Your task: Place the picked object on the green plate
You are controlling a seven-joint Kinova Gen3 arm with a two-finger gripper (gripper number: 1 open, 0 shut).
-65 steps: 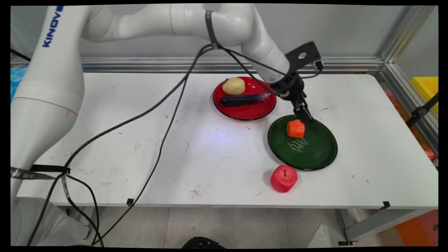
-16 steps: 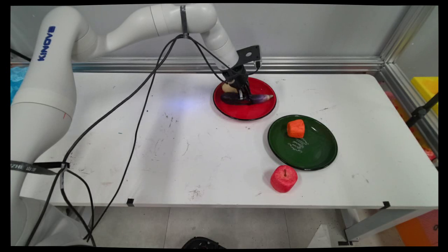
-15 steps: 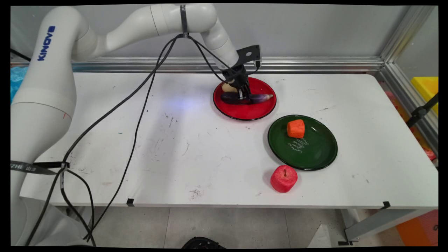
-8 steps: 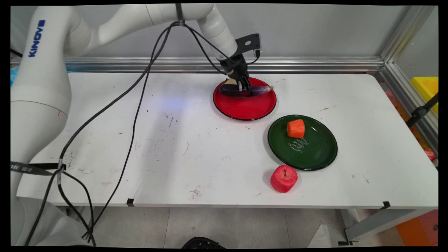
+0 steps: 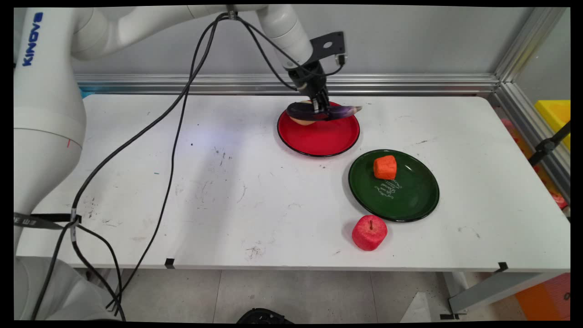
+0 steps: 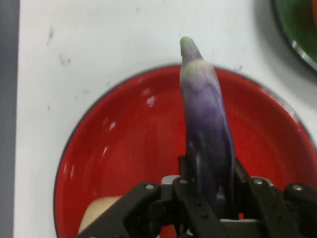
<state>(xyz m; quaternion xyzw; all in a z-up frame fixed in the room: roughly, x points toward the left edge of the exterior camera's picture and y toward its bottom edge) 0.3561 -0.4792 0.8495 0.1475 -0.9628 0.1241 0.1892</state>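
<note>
My gripper (image 5: 321,108) is shut on a purple eggplant (image 5: 319,111) and holds it level a little above the far part of the red plate (image 5: 321,139). In the hand view the eggplant (image 6: 207,131) runs upward from between the fingers (image 6: 185,168), its pale green tip past the red plate's (image 6: 129,144) rim. A pale potato (image 5: 301,120) lies on the plate beneath the eggplant, mostly hidden; its edge (image 6: 96,215) shows at the lower left of the hand view.
A dark green plate (image 5: 410,200) with an orange carrot chunk (image 5: 385,167) sits to the right and nearer. A red apple (image 5: 369,232) stands on the table near the front edge. Black cables hang across the table's left half.
The gripper left the carrot on the green plate, moved to the red plate and shut on the eggplant. In the last second it has raised the eggplant off the plate.
</note>
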